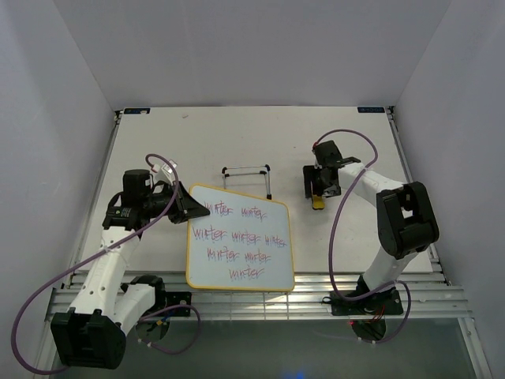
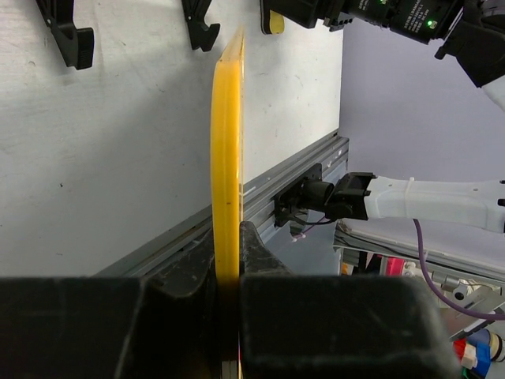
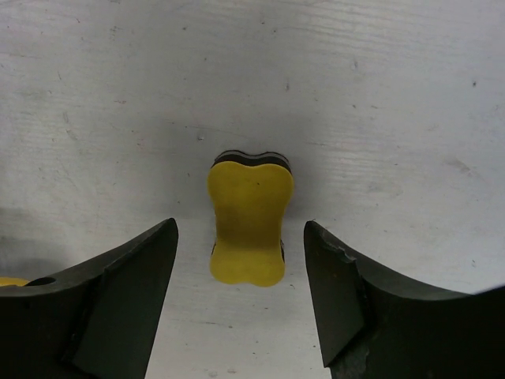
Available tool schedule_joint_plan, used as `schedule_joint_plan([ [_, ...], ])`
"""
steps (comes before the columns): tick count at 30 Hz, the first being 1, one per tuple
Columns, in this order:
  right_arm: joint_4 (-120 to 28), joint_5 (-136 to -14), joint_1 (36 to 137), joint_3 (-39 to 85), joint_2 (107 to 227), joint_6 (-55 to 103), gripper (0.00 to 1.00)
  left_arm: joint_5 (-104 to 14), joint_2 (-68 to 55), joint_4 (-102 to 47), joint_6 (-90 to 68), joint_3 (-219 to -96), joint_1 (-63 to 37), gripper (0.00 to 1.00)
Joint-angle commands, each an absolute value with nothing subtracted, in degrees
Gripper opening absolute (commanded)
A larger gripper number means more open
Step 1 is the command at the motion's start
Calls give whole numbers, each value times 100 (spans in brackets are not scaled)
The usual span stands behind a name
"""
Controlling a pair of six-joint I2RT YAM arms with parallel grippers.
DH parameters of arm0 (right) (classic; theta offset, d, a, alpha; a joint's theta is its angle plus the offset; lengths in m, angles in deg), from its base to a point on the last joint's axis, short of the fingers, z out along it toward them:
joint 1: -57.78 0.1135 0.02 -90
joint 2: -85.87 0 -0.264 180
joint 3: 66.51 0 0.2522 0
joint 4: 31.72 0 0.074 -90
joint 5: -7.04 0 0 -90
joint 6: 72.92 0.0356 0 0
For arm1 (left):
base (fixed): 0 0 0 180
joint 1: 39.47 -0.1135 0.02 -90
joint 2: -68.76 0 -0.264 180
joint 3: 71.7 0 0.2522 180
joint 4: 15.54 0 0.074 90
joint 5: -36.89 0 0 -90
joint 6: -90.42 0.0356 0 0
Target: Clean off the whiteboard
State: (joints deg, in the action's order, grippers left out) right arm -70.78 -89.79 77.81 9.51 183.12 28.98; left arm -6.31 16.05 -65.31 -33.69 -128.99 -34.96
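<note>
The whiteboard (image 1: 239, 237), white with a yellow frame, is held up over the table's front middle and bears several rows of purple-red scribbled words. My left gripper (image 1: 192, 207) is shut on the board's left edge; the left wrist view shows the yellow frame (image 2: 227, 158) edge-on between the jaws. The small yellow eraser (image 1: 317, 202) lies on the table right of the board. My right gripper (image 1: 319, 189) is open just above it; in the right wrist view the eraser (image 3: 248, 223) sits between and ahead of the spread fingers, not touched.
The board's silver wire stand (image 1: 248, 175) stands apart behind the board. A grey metal rail (image 1: 260, 298) runs along the table's front edge. White walls enclose the table on three sides.
</note>
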Motion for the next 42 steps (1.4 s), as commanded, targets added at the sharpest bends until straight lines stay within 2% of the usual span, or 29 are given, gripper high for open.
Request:
schedule_joint_plan([
  [1,-7000,-9104,7887,1176,18483,2833,70,-345,1638,-6411,-3447,-12879,-3490,0],
  [17,-6798,-9166,7887,930,18572,2780,55,-345,1646,-6244,-3211,-12694,-3482,0],
  [21,-6789,-9096,7887,948,18615,2789,50,-460,1673,-6244,-3184,-12703,-3490,0],
  [25,-6789,-9078,7887,930,18616,2771,38,-521,1638,-6253,-3140,-12686,-3490,0],
  [37,-6736,-9131,7887,763,18493,2683,29,-741,1594,-6262,-2938,-12580,-3490,0],
  [42,-6780,-9061,7878,640,18054,2701,29,-697,1550,-6183,-2841,-12571,-3490,0],
])
